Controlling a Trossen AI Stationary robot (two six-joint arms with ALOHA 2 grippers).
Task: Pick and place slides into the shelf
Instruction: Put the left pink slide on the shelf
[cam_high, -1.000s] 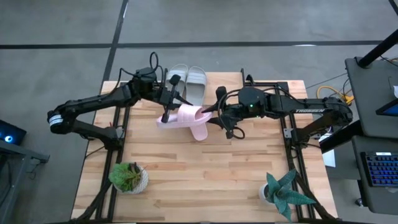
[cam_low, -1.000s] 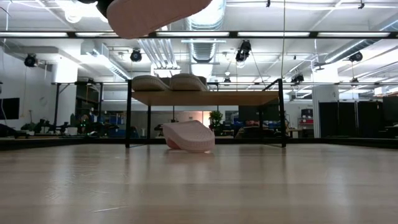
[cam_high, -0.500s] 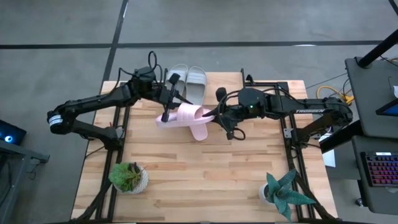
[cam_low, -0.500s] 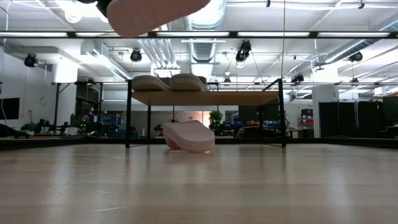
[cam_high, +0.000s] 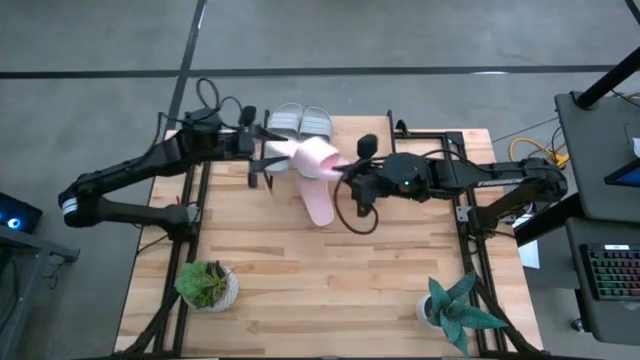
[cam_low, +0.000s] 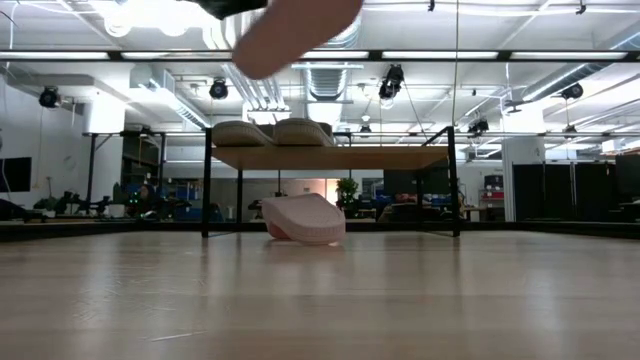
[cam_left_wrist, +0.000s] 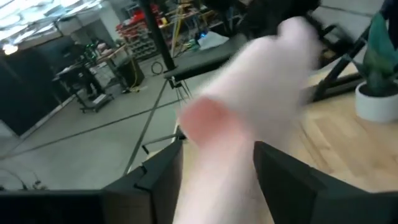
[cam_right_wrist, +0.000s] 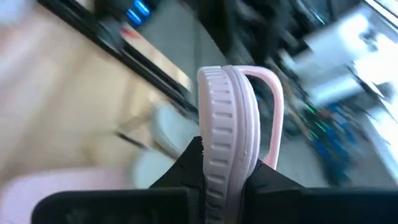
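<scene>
One pink slide (cam_high: 306, 156) is held in the air by my right gripper, above the table's far middle; it also shows at the top of the low view (cam_low: 292, 28). My left gripper (cam_high: 268, 158) is opening at its left end and my right gripper (cam_high: 346, 172) is shut on its right end. The second pink slide (cam_high: 319, 206) lies on the table under the shelf (cam_low: 330, 156), resting upside down on its strap. Two light grey slides (cam_high: 300, 123) lie side by side on the shelf's plank top. My left gripper is opening to let go of the lifted pink slide's left end (cam_left_wrist: 211, 155), coming level from the table's left. The slide is clear of the table; motion blur hides which part the fingers are letting go. My right gripper pinches the same slide's sole (cam_right_wrist: 225, 149) between its two fingers, at the end nearest it, coming from the table's right. The sole stands on edge between the fingers, with the strap (cam_right_wrist: 273, 106) arching off one side. The slide is clear of the table.
A green potted plant (cam_high: 207, 284) stands at the near left and a spiky potted plant (cam_high: 458, 308) at the near right. The shelf's thin black legs (cam_low: 207, 185) stand on the table's far part. Bare wood lies in the table's middle (cam_high: 330, 280).
Both grippers have carried the lifted pink slide toward the table's far edge, over the shelf beside the grey slides. The left gripper has also drawn back toward the left. The slide has turned and tipped on the way. The pink slide on the table has stayed put.
</scene>
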